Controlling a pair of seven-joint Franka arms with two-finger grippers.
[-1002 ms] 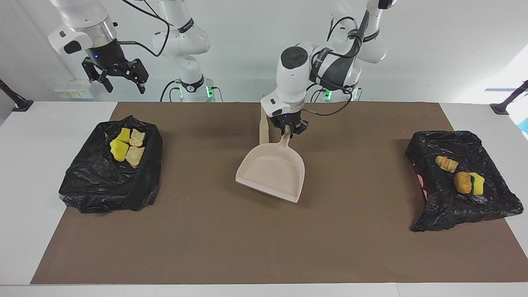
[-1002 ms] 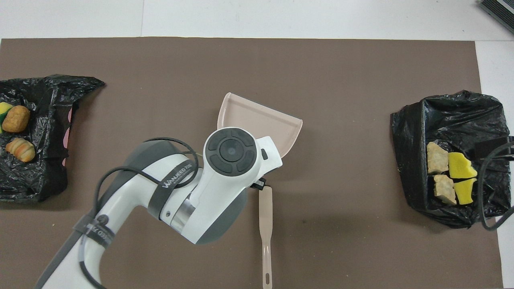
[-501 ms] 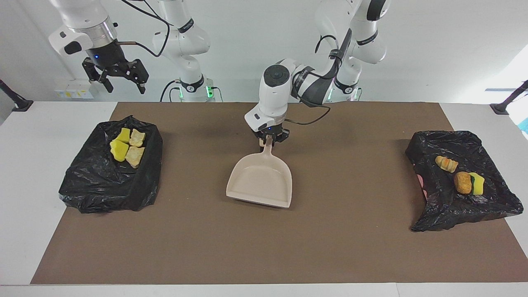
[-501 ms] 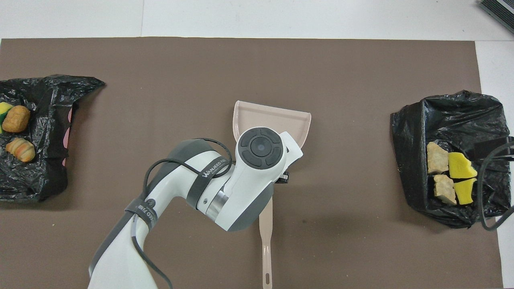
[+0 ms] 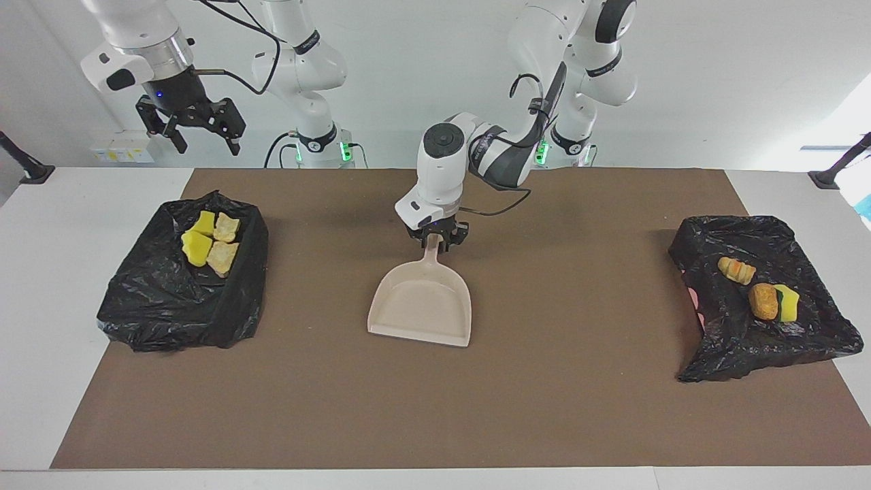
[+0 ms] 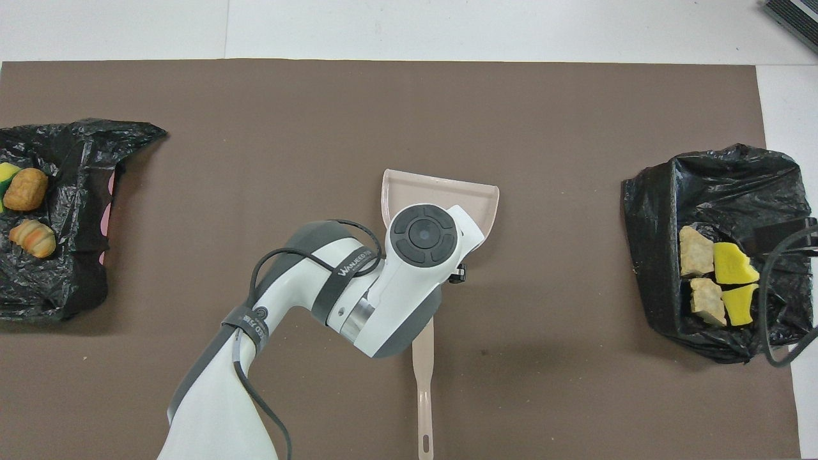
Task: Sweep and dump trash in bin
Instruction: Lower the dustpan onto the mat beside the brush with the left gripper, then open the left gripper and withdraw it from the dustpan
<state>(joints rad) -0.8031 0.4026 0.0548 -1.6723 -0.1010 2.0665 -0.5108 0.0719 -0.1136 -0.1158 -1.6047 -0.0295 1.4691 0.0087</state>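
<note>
My left gripper (image 5: 436, 243) is opening at the handle of the beige dustpan (image 5: 420, 307) at the middle of the mat. The pan lies low on the mat, empty, with its mouth pointing away from the robots. In the overhead view my left hand covers the handle and part of the dustpan (image 6: 441, 190). Trash lies in two black-bagged bins. Yellow sponge pieces and tan chunks (image 5: 208, 242) are in the bin (image 5: 180, 299) at the right arm's end. A croissant (image 5: 737, 270), a brown chunk (image 5: 763, 301) and a sponge piece (image 5: 789, 303) are in the other bin (image 5: 762, 347). My right gripper (image 5: 191, 124) is open, up over the first bin.
A beige stick-like tool (image 6: 423, 383) lies on the brown mat (image 6: 549, 115), nearer to the robots than the dustpan. In the overhead view the bins show at the mat's two ends, one bin (image 6: 709, 185) at the right arm's end and the other (image 6: 70, 144) at the left arm's.
My left gripper has carried the dustpan toward the right arm's end and turned it so that its mouth faces straight away from the robots. The right arm has stayed in place.
</note>
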